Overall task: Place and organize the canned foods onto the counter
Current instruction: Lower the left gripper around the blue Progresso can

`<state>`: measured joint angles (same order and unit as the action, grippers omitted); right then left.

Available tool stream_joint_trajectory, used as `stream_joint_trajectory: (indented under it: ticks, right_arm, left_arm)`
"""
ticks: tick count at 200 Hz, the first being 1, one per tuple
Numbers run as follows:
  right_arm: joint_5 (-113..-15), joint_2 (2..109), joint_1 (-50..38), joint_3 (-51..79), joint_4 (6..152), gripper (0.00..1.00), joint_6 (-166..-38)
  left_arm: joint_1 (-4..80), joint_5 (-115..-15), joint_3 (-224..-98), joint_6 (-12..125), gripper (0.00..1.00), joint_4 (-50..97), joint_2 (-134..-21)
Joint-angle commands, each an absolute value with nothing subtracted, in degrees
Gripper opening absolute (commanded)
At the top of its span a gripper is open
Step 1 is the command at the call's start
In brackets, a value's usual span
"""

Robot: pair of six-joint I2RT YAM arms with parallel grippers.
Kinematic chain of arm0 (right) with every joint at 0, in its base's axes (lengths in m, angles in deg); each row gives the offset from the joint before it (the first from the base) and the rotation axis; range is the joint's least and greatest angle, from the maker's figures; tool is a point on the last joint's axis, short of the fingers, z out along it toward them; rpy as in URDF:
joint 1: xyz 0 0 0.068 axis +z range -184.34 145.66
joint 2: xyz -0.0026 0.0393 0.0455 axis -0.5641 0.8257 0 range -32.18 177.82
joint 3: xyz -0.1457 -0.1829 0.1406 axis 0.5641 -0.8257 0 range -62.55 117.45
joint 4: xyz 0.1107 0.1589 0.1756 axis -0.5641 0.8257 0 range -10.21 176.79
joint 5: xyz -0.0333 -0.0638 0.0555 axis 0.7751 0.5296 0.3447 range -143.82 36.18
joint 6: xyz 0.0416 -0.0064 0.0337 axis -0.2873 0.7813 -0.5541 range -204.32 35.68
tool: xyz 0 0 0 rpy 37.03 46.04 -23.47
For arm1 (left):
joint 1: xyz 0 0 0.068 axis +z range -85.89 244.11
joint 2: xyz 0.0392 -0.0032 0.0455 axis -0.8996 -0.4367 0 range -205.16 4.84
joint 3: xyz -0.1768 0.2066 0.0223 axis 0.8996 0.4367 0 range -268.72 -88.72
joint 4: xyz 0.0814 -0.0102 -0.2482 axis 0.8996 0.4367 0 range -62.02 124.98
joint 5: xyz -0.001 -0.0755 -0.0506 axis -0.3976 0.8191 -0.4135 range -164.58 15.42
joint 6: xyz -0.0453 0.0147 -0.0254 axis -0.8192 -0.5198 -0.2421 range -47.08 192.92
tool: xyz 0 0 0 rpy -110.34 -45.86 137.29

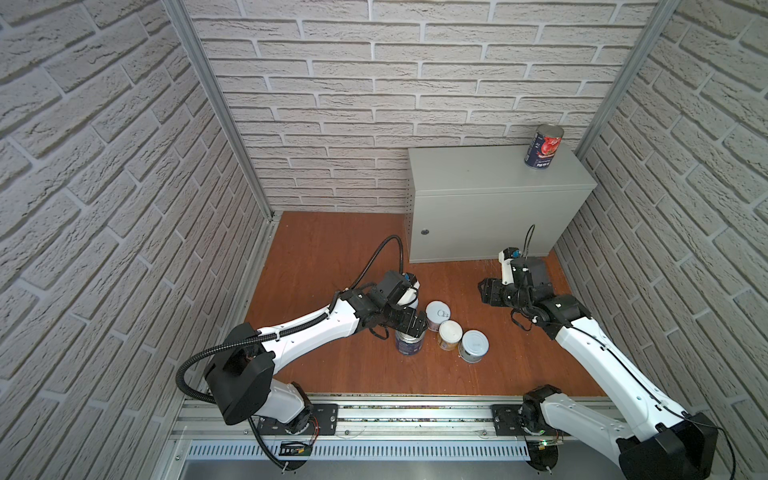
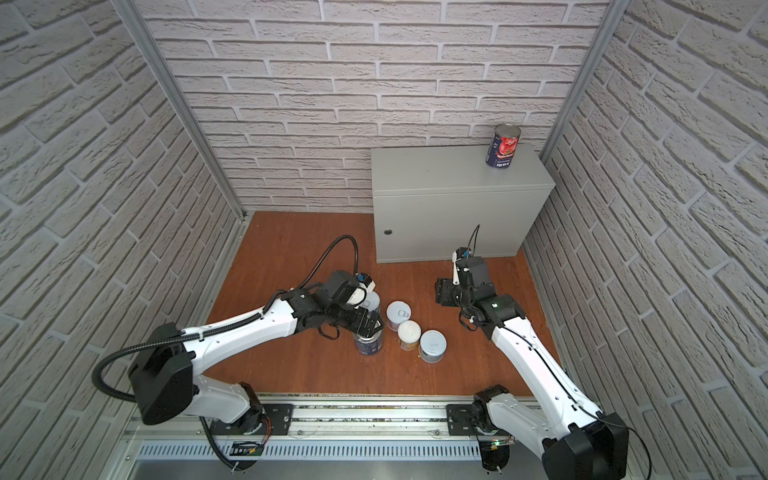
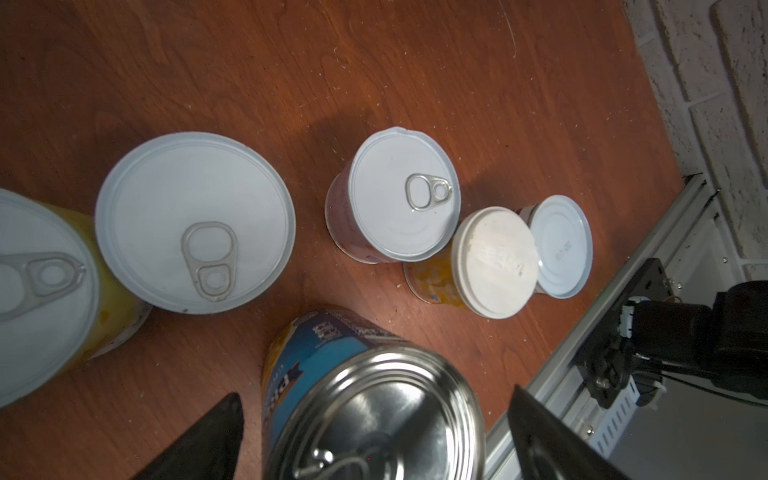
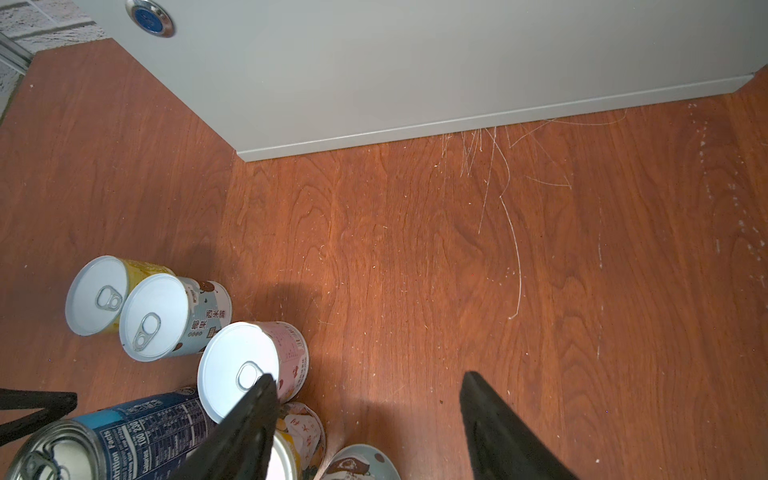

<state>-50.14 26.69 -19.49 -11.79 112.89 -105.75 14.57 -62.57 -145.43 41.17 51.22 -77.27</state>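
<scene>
while upright, one tin (image 1: 543, 147) on counter (image 1: 478, 174), six below

Both top views look down from high; wrist cameras hover close, sharing the tins (image 3: 395, 195).

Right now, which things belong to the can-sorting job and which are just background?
Job: counter; tomato can on it; tall blue can; five short cans beside it.
Background: wooden floor; brick walls; base rail.
</scene>
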Motion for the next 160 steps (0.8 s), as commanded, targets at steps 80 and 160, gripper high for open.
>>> stream_joint_trajectory:
  ticks: [80,160]
  right_arm:
    - [-49.8,26.3,-19.2,-12.5,110.2,0.70,-106.9]
    - [-49.3,25.9,-19.2,-13.0,110.3,0.70,-107.1]
  left_arm:
    - [13.6,-64.8,-147.6,40.4,0.99,55.1,-77.1]
    - [12.7,-63.9,-147.8,40.1,0.98,54.3,-78.0]
